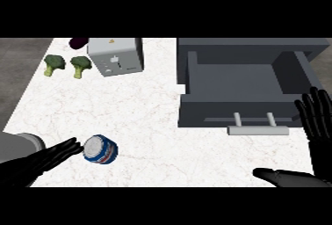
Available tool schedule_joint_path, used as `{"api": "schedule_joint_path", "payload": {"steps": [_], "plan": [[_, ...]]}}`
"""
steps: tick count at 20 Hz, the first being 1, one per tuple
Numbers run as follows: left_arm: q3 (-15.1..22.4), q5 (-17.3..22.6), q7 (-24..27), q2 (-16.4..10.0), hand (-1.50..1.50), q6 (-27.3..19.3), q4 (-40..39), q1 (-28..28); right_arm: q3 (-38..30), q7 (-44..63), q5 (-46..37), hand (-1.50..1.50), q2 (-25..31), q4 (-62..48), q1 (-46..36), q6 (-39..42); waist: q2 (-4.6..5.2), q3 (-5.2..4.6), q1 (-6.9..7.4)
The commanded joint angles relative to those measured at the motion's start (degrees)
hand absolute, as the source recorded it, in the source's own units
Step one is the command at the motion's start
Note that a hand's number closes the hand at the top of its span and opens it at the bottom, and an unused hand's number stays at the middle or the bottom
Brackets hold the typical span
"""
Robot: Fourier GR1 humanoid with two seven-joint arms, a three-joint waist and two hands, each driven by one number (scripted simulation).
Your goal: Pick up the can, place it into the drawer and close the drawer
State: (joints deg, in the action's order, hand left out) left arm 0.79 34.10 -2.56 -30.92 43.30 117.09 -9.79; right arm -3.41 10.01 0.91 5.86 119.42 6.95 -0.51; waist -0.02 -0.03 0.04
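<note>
One can (pixel 100 149) is lying on the desk (pixel 142 114) just off the fingertips of my left hand (pixel 47 159), so close I cannot tell whether they are touching. That hand is stretching flat, fingers straight, grasping nothing. The can is turning its silver end toward those fingers, its long axis running away from them to the right. My right hand (pixel 318 121) is resting open, fingers up, well apart from the can and beside the open drawer (pixel 233 90). I am judging the left hand the nearer one for the grasp; the drawer is waiting ahead and right of it.
</note>
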Motion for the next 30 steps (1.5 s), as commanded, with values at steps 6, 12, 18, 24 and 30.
{"api": "schedule_joint_path", "payload": {"steps": [6,12,18,24,30], "plan": [[-5.81,11.64,-8.64,-3.74,-1.50,0.69,-0.32,-0.25,1.24,0.76,-1.21,-1.50,-1.63,4.22,4.68,1.02,-0.03,0.03,-0.09],[-5.83,7.85,-10.52,0.82,-1.50,2.90,-6.70,5.39,-2.82,-3.38,2.18,-1.50,-0.64,0.53,5.43,4.95,0.00,0.03,-0.22],[-5.83,4.14,-10.95,5.29,-1.50,4.69,-7.50,4.86,-7.55,-5.56,3.90,-1.50,0.23,-4.04,2.84,5.80,0.01,0.03,-0.08],[-4.84,-8.23,-7.23,12.85,-1.50,7.62,-12.80,6.79,-5.94,-6.53,2.34,-1.50,-1.25,-0.89,7.33,7.50,-0.01,0.02,-0.21],[-7.46,-15.70,-0.90,15.21,-1.50,11.05,-20.28,8.44,-5.29,-10.02,0.60,-1.50,-3.56,1.17,12.60,8.92,-0.03,0.01,-0.30]]}}
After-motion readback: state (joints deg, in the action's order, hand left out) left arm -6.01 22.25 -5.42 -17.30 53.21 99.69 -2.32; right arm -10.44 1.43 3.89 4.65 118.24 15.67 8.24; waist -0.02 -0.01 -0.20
